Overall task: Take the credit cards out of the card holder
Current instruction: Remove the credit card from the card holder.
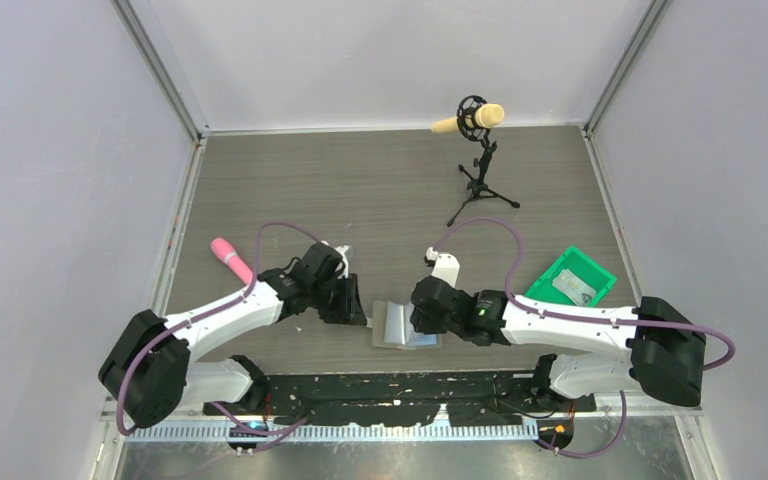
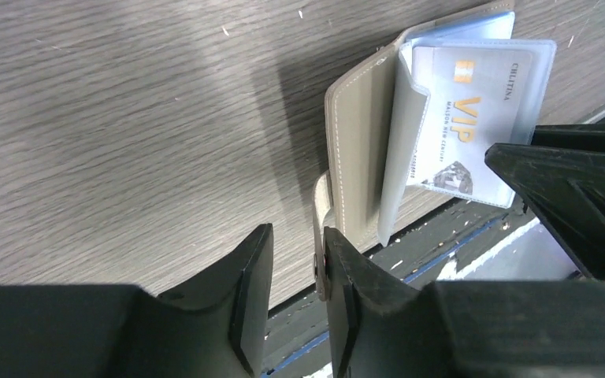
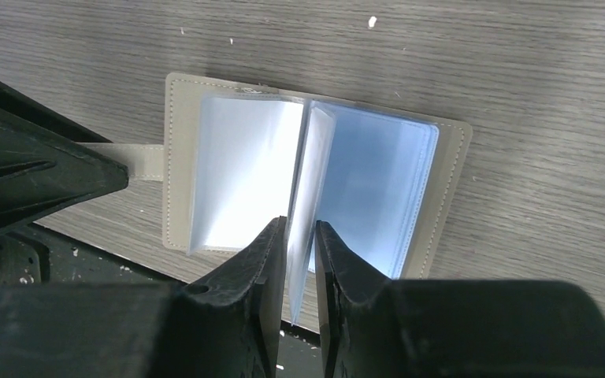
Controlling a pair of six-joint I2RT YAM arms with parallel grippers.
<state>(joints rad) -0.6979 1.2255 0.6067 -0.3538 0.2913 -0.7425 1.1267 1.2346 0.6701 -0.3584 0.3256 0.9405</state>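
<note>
The card holder (image 1: 405, 325) lies open by the table's front edge, its grey-olive cover (image 3: 175, 165) flat on the table. One clear pocket leaf (image 3: 303, 177) stands upright from the spine. In the left wrist view that leaf shows a pale credit card (image 2: 465, 110) printed VIP. My right gripper (image 3: 301, 224) straddles the leaf's near edge, its jaws narrow, with a slit of table still showing beside the leaf. My left gripper (image 2: 295, 236) is open a little. The holder's strap tab (image 2: 323, 209) rests against the inner face of its right finger only.
A green bin (image 1: 550, 275) holding a pale card stands at the right. A pink object (image 1: 232, 258) lies behind the left arm. A microphone on a small tripod (image 1: 480, 150) stands at the back. The black table edge rail (image 1: 390, 385) runs just below the holder.
</note>
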